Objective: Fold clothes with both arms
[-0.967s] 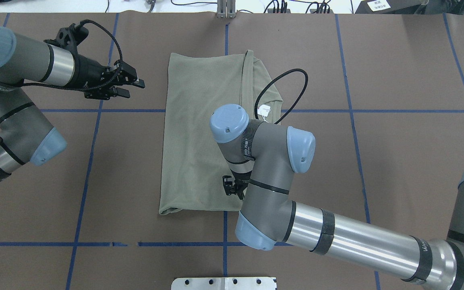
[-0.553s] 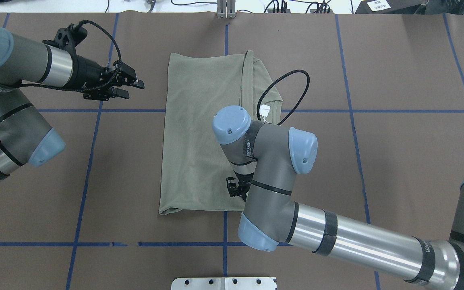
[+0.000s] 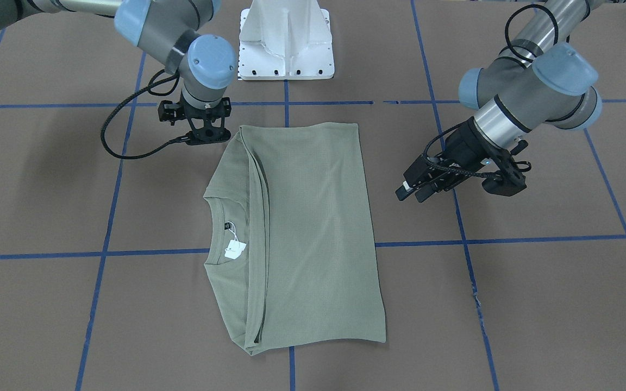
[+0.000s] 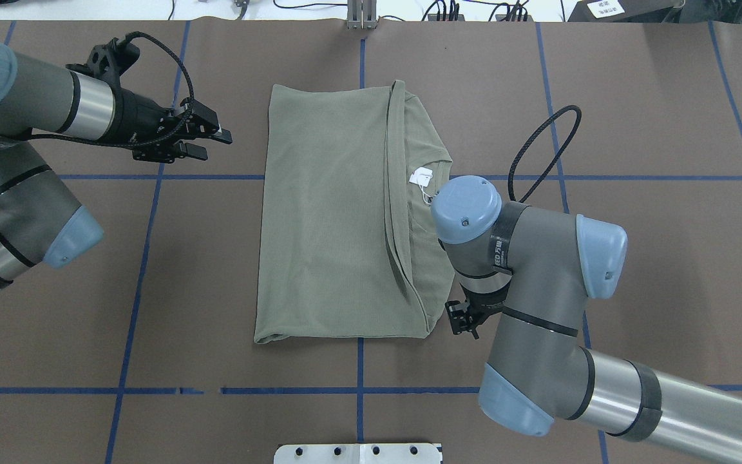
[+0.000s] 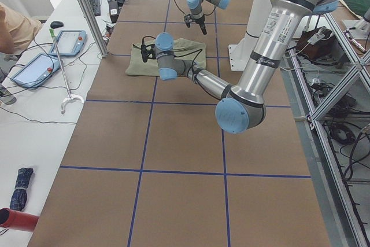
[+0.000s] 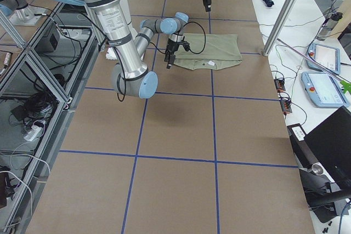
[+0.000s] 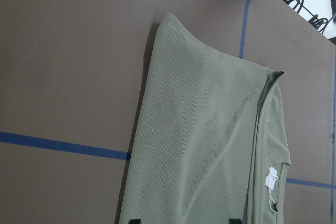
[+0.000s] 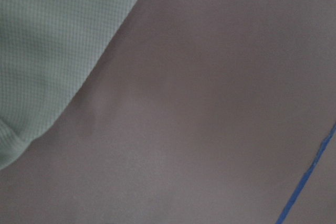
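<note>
Left gripper (image 4: pixel 216 144) hangs with its jaws spread and empty, clear of the side of the sage-green shirt (image 4: pixel 326 219) that faces the table's (image 4: pixel 635 96) left edge. Right gripper (image 3: pixel 207 138) sits just beside the shirt's corner nearest the robot (its jaws are wide open). Shirt lies flat mid-table, partly folded, hang tag (image 4: pixel 422 176) showing at the collar. My guess for doing the next fold well: pinch matching corners, lift together, keep the cloth taut, lay the edges flush.
</note>
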`<state>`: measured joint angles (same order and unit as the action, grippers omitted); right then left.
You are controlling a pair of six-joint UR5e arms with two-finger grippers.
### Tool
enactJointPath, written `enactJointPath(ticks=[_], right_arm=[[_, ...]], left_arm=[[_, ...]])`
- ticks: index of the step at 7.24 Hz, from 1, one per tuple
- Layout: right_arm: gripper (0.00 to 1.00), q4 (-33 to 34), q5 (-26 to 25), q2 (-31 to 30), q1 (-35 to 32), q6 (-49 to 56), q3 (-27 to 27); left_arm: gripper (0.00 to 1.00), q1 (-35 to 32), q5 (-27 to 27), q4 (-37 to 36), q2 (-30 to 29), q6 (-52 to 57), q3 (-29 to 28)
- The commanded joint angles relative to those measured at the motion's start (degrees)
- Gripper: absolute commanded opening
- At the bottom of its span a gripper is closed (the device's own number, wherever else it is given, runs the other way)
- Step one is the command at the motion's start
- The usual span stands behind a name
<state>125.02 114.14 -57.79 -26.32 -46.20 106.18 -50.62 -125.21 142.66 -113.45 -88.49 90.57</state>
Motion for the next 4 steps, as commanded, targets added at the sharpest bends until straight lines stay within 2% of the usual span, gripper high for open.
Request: enactJointPath(ticks=[1, 3, 4], right_arm=[[1.00, 1.3, -0.6, 2.5, -0.4, 1.0, 0.4], [1.00, -6.7, -1.1, 9.6, -2.0, 0.2, -8.8], [1.00, -9.5, -1.7, 14.7, -2.7, 0.2, -15.8]], left_arm=[[0.64, 0.0, 0.0, 0.1, 0.0, -0.2, 0.0], [0.64, 0.0, 0.0, 0.0, 0.1, -0.2, 0.1], [0.64, 0.0, 0.0, 0.1, 0.1, -0.2, 0.2]])
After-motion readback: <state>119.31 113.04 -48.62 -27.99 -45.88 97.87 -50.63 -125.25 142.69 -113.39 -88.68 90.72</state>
